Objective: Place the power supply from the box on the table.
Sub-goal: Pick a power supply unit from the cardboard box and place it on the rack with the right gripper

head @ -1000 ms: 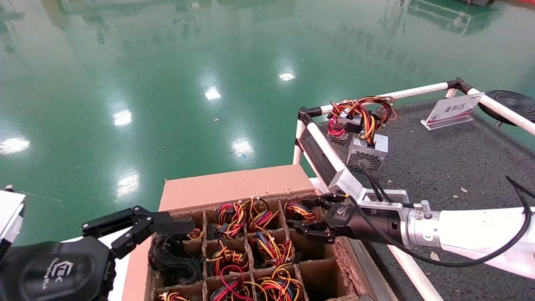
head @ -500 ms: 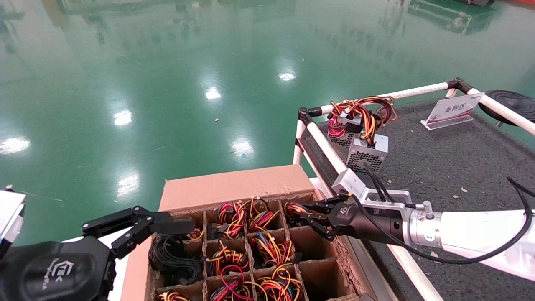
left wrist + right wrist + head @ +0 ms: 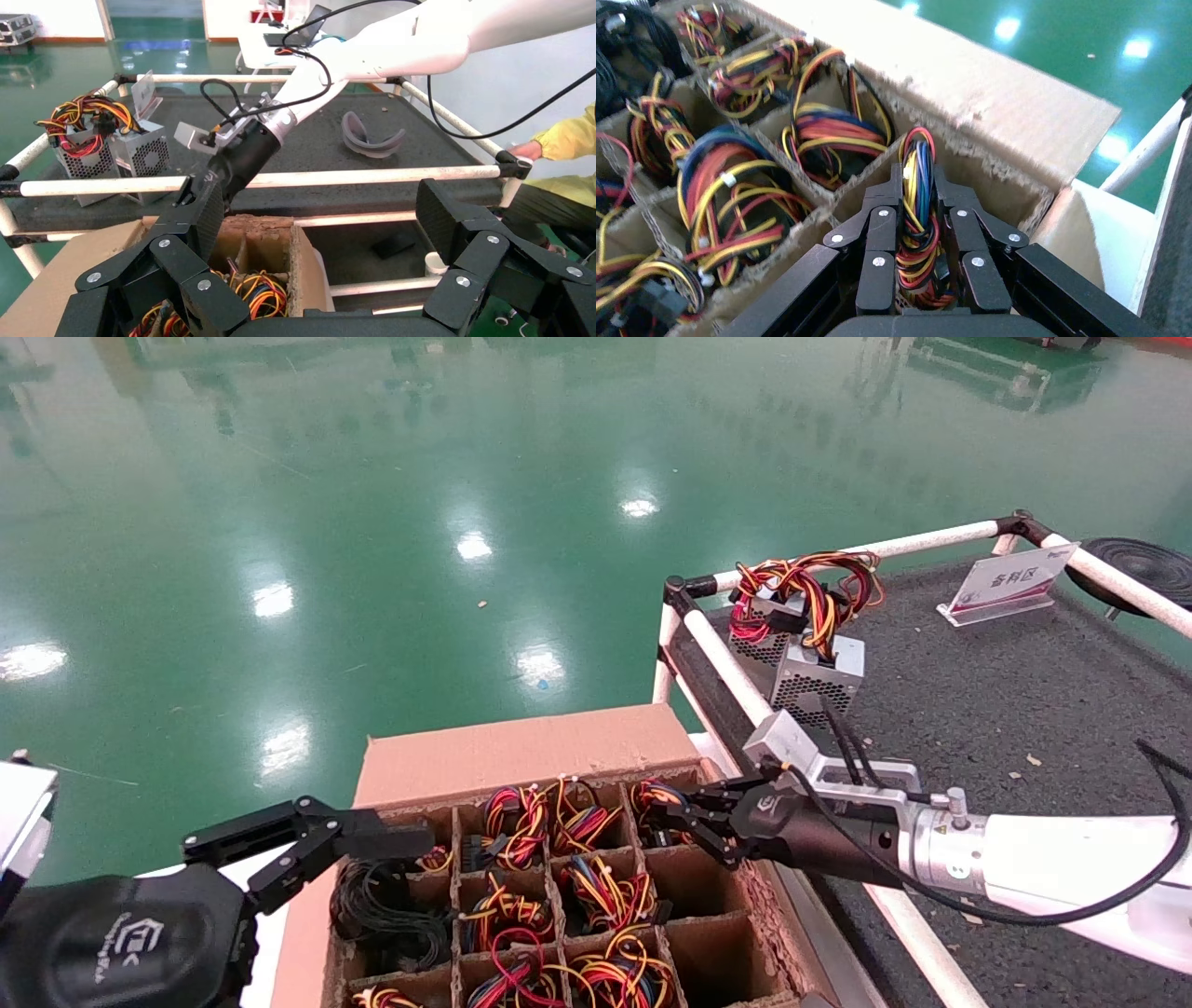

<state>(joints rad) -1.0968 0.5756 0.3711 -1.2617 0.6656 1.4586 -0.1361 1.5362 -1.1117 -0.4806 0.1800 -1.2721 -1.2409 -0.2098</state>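
Note:
The box (image 3: 521, 752) is a brown carton with a cardboard grid, and several cells hold coloured wire bundles. My right gripper (image 3: 663, 810) reaches into the far right cell and is shut on the power supply's wire loop (image 3: 916, 210), red, yellow, blue and black strands pinched between its fingers (image 3: 877, 232). The unit's metal body is hidden down in the cell. My left gripper (image 3: 372, 854) hangs open over the box's left edge with nothing in it. The table (image 3: 978, 691) of dark matting lies to the right.
Two vented units with wire bundles (image 3: 810, 677) stand at the table's far-left corner beside the white rail (image 3: 722, 658). A sign (image 3: 1010, 581) and a black round object (image 3: 1141, 565) sit at the back. A person in yellow (image 3: 569, 140) is beside the table.
The right gripper's fingers, spread wide a second ago, have come together on the wire loop in the far right cell. The left arm has not moved.

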